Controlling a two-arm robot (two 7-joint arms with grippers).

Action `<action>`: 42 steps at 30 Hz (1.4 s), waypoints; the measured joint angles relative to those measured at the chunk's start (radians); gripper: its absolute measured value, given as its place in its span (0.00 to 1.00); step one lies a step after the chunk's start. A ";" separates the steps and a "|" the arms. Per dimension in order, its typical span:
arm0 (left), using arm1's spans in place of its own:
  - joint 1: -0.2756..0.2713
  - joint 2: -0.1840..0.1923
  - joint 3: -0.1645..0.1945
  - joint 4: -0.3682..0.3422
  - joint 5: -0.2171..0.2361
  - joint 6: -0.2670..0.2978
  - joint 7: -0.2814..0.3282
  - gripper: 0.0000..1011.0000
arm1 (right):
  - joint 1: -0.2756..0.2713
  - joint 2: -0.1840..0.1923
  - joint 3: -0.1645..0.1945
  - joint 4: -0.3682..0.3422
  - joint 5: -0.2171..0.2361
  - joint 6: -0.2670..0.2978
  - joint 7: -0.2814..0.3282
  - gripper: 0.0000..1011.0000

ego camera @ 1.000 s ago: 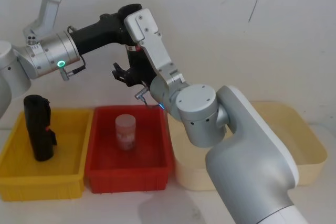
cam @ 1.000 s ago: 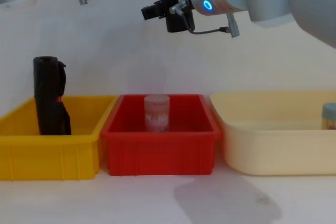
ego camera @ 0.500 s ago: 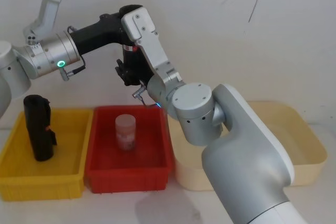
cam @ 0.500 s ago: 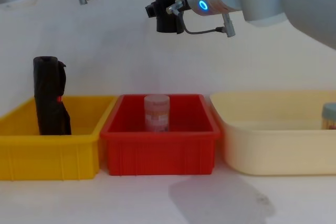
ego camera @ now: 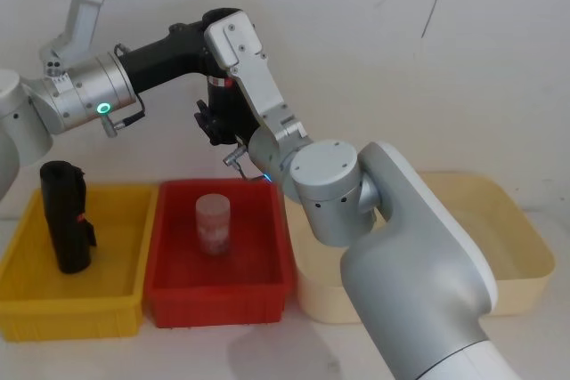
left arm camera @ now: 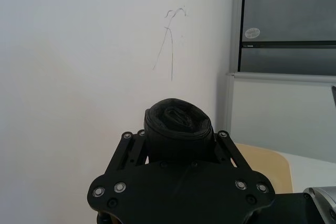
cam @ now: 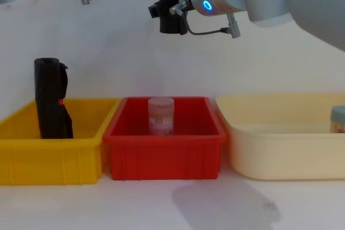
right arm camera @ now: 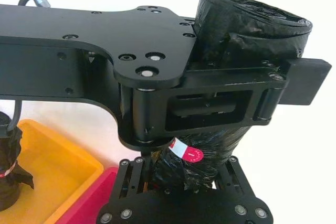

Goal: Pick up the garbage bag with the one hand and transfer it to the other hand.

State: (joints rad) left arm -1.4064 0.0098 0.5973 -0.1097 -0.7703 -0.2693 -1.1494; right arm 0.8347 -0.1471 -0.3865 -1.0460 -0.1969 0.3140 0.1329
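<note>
Right wrist view, garbage bag clamped in left claw, right claw closed on its lower end.

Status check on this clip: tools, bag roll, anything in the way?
Left tool and right tool both clamped on the tall black cylindrical garbage bag roll, held high above the red plastic bin. Handover mid-way. Nothing obstructing.

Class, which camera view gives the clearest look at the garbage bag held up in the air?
The right wrist view: the garbage bag is right of centre in it, with its red-and-white label visible and gripper fingers around it. The left wrist view shows its top end, the chest view its lower part, and the head view just a sliver.
</note>
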 joint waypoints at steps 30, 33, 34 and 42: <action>0.000 0.000 0.000 0.000 0.000 0.000 0.000 0.99 | -0.012 0.036 0.084 -0.056 -0.014 0.019 -0.079 0.54; 0.000 0.000 0.000 0.000 0.000 0.000 0.000 0.99 | -0.016 0.048 0.104 -0.070 -0.017 0.032 -0.095 0.54; 0.000 0.000 0.000 0.000 0.000 0.000 0.000 0.99 | -0.019 0.052 0.110 -0.074 -0.017 0.035 -0.099 0.54; 0.000 0.000 0.000 0.000 0.000 0.000 0.000 0.99 | -0.055 0.096 0.166 -0.110 -0.024 0.094 -0.124 0.54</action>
State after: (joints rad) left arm -1.4064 0.0098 0.5973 -0.1097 -0.7703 -0.2693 -1.1494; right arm 0.7798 -0.0513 -0.2208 -1.1559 -0.2213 0.4076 0.0085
